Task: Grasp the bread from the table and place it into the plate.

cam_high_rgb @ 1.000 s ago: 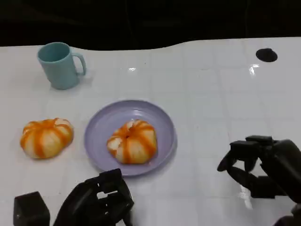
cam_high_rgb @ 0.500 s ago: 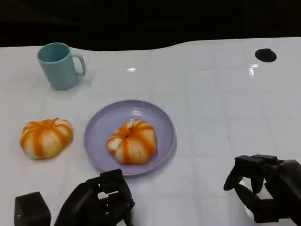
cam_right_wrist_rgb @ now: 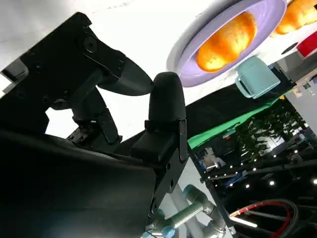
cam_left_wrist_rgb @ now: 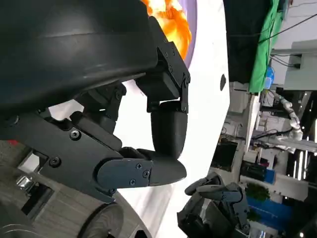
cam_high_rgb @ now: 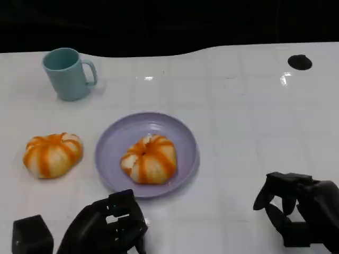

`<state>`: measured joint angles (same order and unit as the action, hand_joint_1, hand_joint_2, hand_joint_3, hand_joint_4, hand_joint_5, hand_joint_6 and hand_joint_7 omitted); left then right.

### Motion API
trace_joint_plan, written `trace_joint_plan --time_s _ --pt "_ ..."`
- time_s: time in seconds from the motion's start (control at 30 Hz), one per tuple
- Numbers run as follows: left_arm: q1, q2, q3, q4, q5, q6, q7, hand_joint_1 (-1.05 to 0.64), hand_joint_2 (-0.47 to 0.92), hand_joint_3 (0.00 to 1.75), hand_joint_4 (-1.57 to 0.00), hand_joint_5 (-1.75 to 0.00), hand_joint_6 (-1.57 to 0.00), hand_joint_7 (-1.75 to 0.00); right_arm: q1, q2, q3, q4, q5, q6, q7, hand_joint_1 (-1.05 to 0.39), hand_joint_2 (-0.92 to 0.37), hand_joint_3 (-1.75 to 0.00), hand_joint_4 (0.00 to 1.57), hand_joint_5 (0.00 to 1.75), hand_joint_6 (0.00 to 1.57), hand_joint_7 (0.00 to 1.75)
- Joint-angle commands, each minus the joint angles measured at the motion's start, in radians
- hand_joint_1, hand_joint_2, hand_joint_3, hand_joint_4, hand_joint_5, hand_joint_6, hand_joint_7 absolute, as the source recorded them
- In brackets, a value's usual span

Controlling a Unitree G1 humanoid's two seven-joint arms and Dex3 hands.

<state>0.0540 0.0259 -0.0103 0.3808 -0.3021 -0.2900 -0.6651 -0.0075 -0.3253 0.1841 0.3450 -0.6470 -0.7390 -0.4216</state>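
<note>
Head view, left to right around the round lilac plate [cam_high_rgb: 108,143]: a striped orange-and-cream bread bun [cam_high_rgb: 52,154] lies on the white table just left of the plate, up and left of the black left hand [cam_high_rgb: 108,227], the nearer hand, whose curled fingers hold nothing. A matching bun [cam_high_rgb: 149,159] already sits inside the plate, while the black right hand [cam_high_rgb: 296,209] hangs well right of the plate, fingers bent and closed, holding nothing. Both buns are roundish with no clear long axis, and both hands are cut off at the picture's lower edge.

Both hands [cam_high_rgb: 108,227] [cam_high_rgb: 296,214] empty, fingers curled.
</note>
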Motion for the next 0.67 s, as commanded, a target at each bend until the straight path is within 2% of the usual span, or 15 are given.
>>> trace_joint_plan --time_s 0.03,0.67 --pt "-0.012 0.018 0.013 0.021 -0.006 -0.013 -0.017 -0.57 0.68 0.61 -0.79 -1.75 -0.76 -1.41 -0.019 -0.004 0.007 0.036 -0.002 -0.020 -0.022 -0.22 -0.35 -1.28 0.86 1.75 0.76 1.51" --pt "-0.014 0.015 0.014 0.026 -0.003 -0.018 -0.019 -0.59 0.70 0.61 -0.78 -1.75 -0.77 -1.40 -0.030 -0.010 0.016 0.069 0.007 -0.041 -0.025 -0.22 -0.37 -1.25 0.87 1.75 0.79 1.48"
